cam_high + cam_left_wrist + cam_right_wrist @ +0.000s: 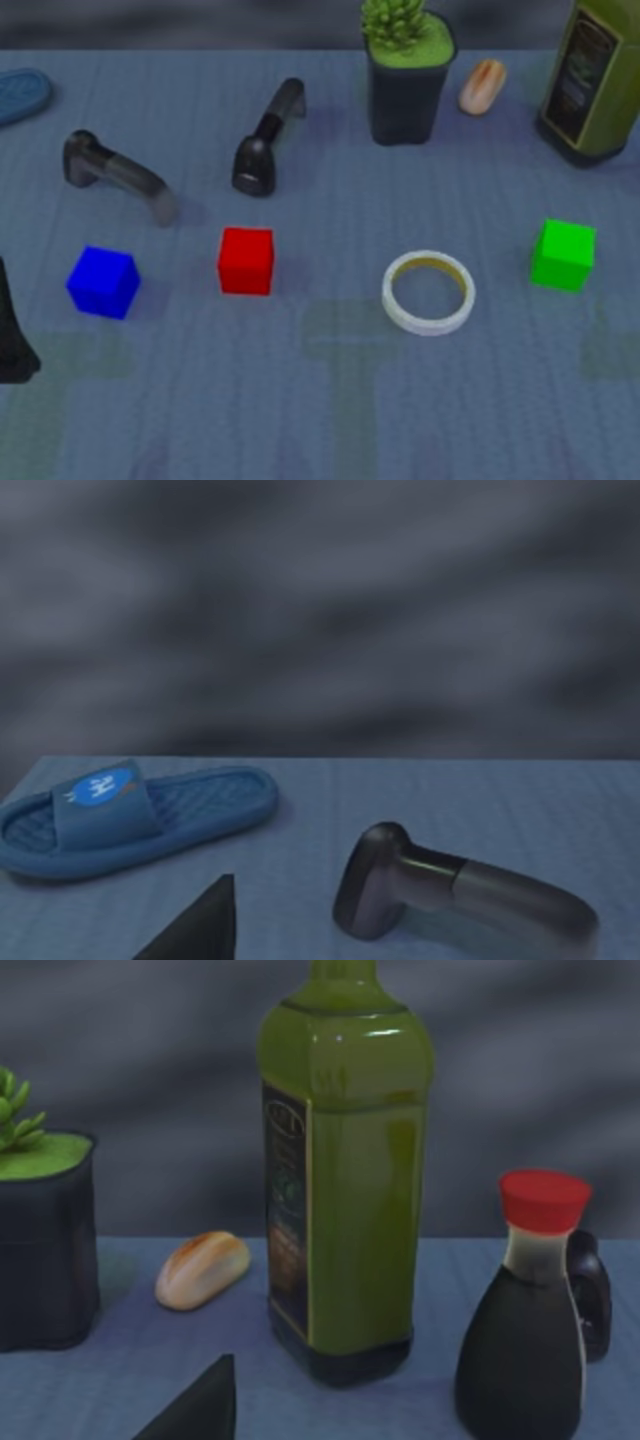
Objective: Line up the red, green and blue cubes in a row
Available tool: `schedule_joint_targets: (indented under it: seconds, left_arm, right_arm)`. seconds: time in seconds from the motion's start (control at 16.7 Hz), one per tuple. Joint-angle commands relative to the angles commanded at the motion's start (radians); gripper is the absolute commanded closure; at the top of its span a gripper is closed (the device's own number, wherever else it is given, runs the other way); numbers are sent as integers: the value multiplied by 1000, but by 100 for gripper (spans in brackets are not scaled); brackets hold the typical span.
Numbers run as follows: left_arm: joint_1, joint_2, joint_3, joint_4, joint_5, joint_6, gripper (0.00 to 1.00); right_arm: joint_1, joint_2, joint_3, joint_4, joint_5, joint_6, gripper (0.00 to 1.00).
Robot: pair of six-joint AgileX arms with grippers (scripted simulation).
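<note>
Cubes unheld; whether either arm's fingers are spread or pressed together cannot be told.
Blue cube (103, 282) near the bench's left edge, red cube (246, 261) beside it, green cube (563, 255) far right past the tape ring (428, 292); open bench in front.

A blue cube (103, 281), a red cube (246, 260) and a bright green cube (563, 254) sit on a blue-grey worktop (320, 400) with a fine woven texture. A white tape ring (428, 291) shows a yellowish inner face. Two scanners (268, 138) are black and dark grey. A blue slipper (130, 815) bears a white logo; a green bottle (345, 1160) carries a dark label; a dark sauce bottle (525, 1310) has a red cap.
</note>
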Motion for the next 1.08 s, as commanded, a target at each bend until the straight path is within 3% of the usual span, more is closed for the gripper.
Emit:
schedule_joint_targets:
  seconds: [0.24, 0.48, 1.08]
  left_arm:
    - [-10, 30, 30, -20, 1, -7, 0]
    - [-58, 218, 214, -135, 3, -45, 0]
    - [-259, 1276, 1041, -686, 3, -213, 0]
  right_arm:
    - [0, 0, 0, 0, 0, 0, 0]
    - [0, 0, 0, 0, 0, 0, 0]
    - [0, 0, 0, 0, 0, 0, 0]
